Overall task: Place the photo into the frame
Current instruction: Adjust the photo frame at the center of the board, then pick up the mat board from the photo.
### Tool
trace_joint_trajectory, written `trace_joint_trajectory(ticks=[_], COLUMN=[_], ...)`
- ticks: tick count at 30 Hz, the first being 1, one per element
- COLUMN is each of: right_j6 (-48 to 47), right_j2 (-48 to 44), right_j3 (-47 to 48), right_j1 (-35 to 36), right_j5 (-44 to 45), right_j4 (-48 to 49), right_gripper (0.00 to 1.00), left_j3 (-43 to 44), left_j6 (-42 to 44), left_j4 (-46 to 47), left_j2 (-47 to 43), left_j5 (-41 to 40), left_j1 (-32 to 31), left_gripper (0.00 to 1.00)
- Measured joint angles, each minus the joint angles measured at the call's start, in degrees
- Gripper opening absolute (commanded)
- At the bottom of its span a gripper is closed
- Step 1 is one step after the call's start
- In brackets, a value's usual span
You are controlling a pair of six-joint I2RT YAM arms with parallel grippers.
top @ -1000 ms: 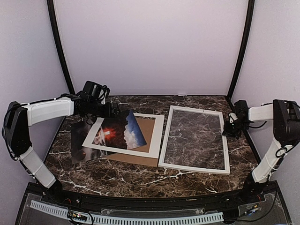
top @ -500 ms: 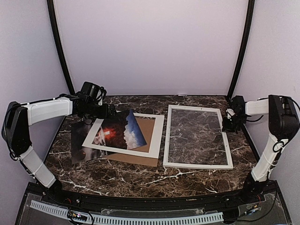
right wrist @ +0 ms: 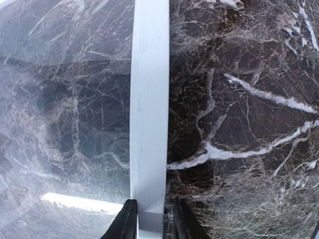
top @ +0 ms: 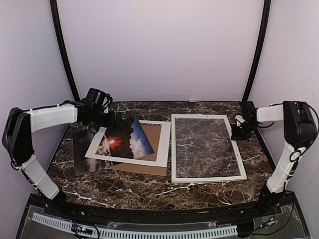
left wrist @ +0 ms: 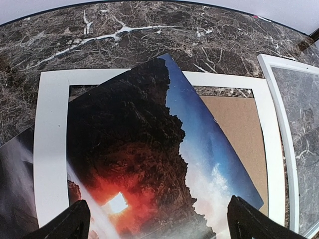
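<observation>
The photo (top: 122, 142), with a red sun, dark rocks and blue sky, lies tilted across a white mat board (top: 130, 160). My left gripper (top: 111, 119) hovers over the photo's far edge, open wide and empty. In the left wrist view the photo (left wrist: 144, 164) fills the space between my spread fingertips (left wrist: 70, 224). The white frame (top: 173, 149) lies flat at the right, with marble showing through its pane. My right gripper (top: 238, 130) is opening around the frame's right border (right wrist: 149, 99), one finger (right wrist: 127, 221) on each side.
A brown backing board (top: 155, 137) lies under the mat board. A dark print (top: 80, 158) sticks out at the mat's left. The frame's left border almost touches the mat. Black posts stand at both back corners. The marble table's (top: 149, 191) near strip is bare.
My right gripper has dragged the frame left and swung it squarer to the table, so it now lies right beside the mat. The left arm has hardly moved.
</observation>
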Motion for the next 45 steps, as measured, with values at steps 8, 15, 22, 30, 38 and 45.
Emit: trace_joint_trajectory(ticks=[8,15,22,30,38,45], right_j6=[0.92,5.16,11.34,17.77,19.78,20.37], right_j2=[-3.98,-9.22,-7.72,6.88,19.67,21.51], right_j3=[0.11,2.93,8.41,20.09,28.96,31.1], right_j1=[0.72,9.38,25.38,39.87,47.08,49.31], right_j5=[0.79,-2.95,-7.02,-9.92,-10.25,-10.16], right_j4=[-3.19,-2.84,-0.28,4.11,3.58,3.23], right_gripper=[0.52,0.65,0.65,0.67,0.64,0.63], left_j3=[-1.01,-1.53,-3.08,-4.72,-5.16,-5.81], left_j6=[-0.61,-1.05,-0.98,-0.79,0.31,0.7], left_j4=[-1.2,-2.95,-6.32,-7.34,-7.43,-7.45], left_j2=[0.04,0.46,0.48,0.46,2.67,4.15], left_j5=[0.07,2.71,8.61,15.21,18.05,19.52], left_j1=[1.88,7.96,16.35,24.04,26.95,26.99], left_gripper=[0.99,0.99,0.99,0.99,0.95,0.94])
